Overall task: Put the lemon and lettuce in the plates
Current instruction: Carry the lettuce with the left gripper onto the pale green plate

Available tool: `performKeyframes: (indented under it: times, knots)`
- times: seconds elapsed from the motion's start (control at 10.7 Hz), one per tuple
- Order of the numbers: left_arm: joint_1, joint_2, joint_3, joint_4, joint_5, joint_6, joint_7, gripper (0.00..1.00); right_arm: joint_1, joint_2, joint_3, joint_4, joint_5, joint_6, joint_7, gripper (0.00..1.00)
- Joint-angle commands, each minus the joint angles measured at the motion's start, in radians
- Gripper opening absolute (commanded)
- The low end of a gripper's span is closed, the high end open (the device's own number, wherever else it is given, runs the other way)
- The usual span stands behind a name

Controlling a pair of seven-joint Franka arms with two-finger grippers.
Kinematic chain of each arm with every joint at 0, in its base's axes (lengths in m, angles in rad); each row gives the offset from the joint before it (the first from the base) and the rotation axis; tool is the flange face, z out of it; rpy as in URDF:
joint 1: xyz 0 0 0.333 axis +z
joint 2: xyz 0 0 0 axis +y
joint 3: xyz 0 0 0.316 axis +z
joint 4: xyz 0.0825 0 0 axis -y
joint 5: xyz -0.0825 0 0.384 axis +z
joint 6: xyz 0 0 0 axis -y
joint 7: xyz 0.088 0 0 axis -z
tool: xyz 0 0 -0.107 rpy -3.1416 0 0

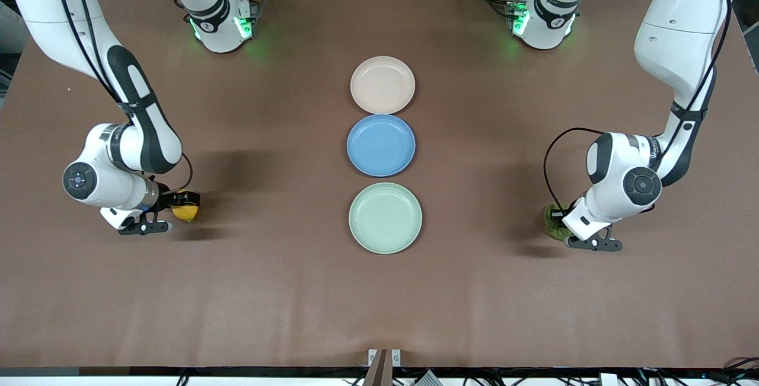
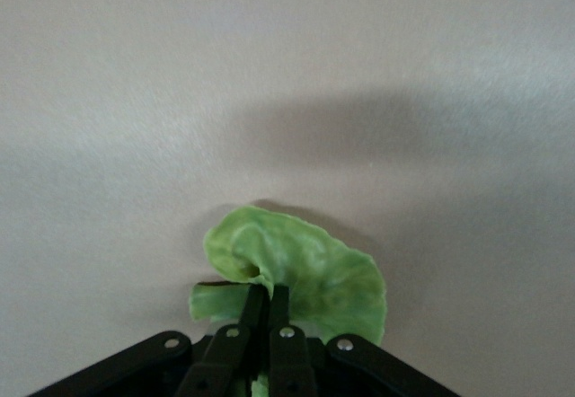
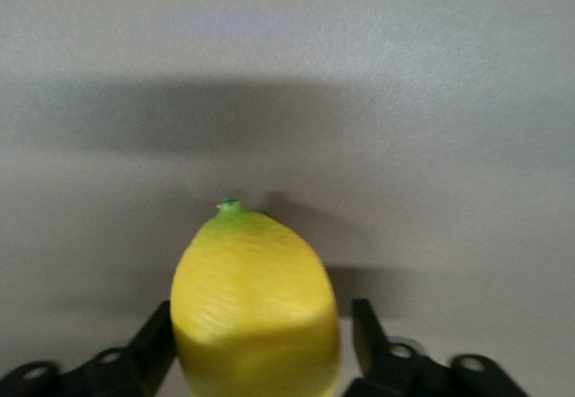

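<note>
Three plates lie in a row: one beige-pink plate point(image 1: 382, 85), one blue plate point(image 1: 381, 145) and one mint green plate point(image 1: 385, 217). Toward the right arm's end from the blue plate, the right gripper point(image 1: 182, 208) is closing on the one lemon point(image 1: 185, 213). Toward the left arm's end, the left gripper point(image 1: 557, 224) is pressed together on the single lettuce point(image 2: 296, 276).

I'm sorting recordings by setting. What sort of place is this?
Probably a robotics lab: two arms mounted at a brown table, cables and equipment along its edge, and three plates in a row as props.

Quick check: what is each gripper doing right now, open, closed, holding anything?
Left gripper: closed on the lettuce, over the table's left-arm end.
Right gripper: still open around the lemon and closing, over the right-arm end.
</note>
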Motion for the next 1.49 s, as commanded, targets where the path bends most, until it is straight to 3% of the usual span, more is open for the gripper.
performKeyframes:
  times: [0.0, 0.37, 0.56, 0.84, 1.4]
  knots:
    - [-0.017, -0.062, -0.002, 0.004, 0.021, -0.028, 0.008, 0.0, -0.011, 0.016, 0.01, 0.012, 0.021, -0.005, -0.015, 0.02]
    - [-0.072, -0.096, -0.009, 0.026, 0.003, -0.037, 0.005, 0.0, 0.002, -0.035, 0.024, 0.013, 0.057, -0.096, -0.074, 0.0]
    - [-0.077, -0.092, -0.07, 0.058, 0.001, -0.037, -0.055, 0.0, 0.009, -0.05, 0.056, 0.012, 0.093, -0.117, -0.064, 0.0]
    - [-0.088, -0.07, -0.17, 0.114, 0.003, -0.037, -0.242, 0.0, 0.032, -0.092, 0.067, 0.015, 0.116, -0.178, -0.023, 0.0]
    - [-0.312, 0.023, -0.173, 0.228, 0.004, 0.044, -0.648, 0.0, 0.139, -0.239, 0.067, 0.009, 0.116, -0.354, 0.13, 0.0]
